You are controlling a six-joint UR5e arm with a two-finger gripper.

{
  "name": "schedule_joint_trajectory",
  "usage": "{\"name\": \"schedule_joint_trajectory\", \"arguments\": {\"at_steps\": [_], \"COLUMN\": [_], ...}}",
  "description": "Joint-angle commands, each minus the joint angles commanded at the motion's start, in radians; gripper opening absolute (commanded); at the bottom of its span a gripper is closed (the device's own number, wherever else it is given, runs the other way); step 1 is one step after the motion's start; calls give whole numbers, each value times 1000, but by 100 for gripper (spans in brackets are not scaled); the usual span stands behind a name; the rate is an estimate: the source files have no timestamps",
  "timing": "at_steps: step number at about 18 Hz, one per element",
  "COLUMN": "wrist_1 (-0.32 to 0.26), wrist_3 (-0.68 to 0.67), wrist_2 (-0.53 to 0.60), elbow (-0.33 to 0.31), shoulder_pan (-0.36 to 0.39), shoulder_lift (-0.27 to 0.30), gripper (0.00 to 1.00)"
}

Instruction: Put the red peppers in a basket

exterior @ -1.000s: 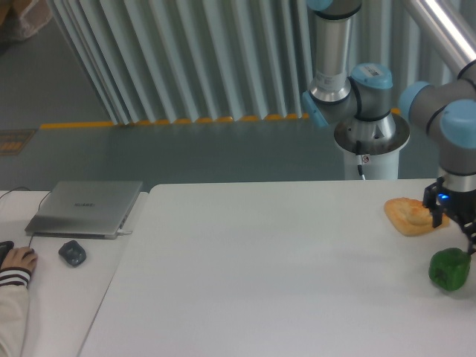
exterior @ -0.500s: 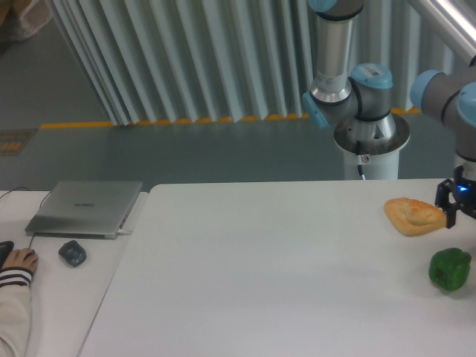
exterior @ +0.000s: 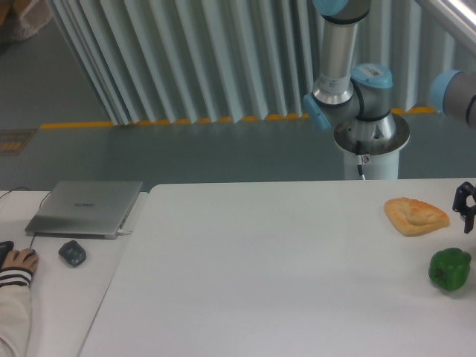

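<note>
Hanging at the right edge, the pincer (exterior: 466,207) is mostly cut off; its state cannot be told. No red pepper or basket shows on the surface (exterior: 282,275).

Behind my white table (exterior: 282,297) a wall of pale corrugated panels (exterior: 186,59) ran across the room, and at its foot a yellow floor line (exterior: 149,121) edged the grey-green floor (exterior: 186,152). Left of the table stood a lower white desk (exterior: 67,297) carrying a closed grey laptop (exterior: 85,208). Just in front of that laptop lay a dark mouse (exterior: 72,253), all under flat, even light.
</note>
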Motion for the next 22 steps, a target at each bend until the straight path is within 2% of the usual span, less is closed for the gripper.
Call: {"name": "schedule_joint_trajectory", "arguments": {"at_steps": [4,6,7,8,9,22], "wrist_1": [17,101,115,112,114,112], "wrist_3": [-47,-174,-187,-190,-193,-235], "wrist_2": [9,32,93,156,169,137], "elbow": [25,6,-6,-6,-3,14], "shoulder_pan": [14,-1,-27,-58,-63,-40], "shoulder_lift": [-29,-60,-75,-84,-94,-138], "gripper": [100,100,100,100,100,100]}}
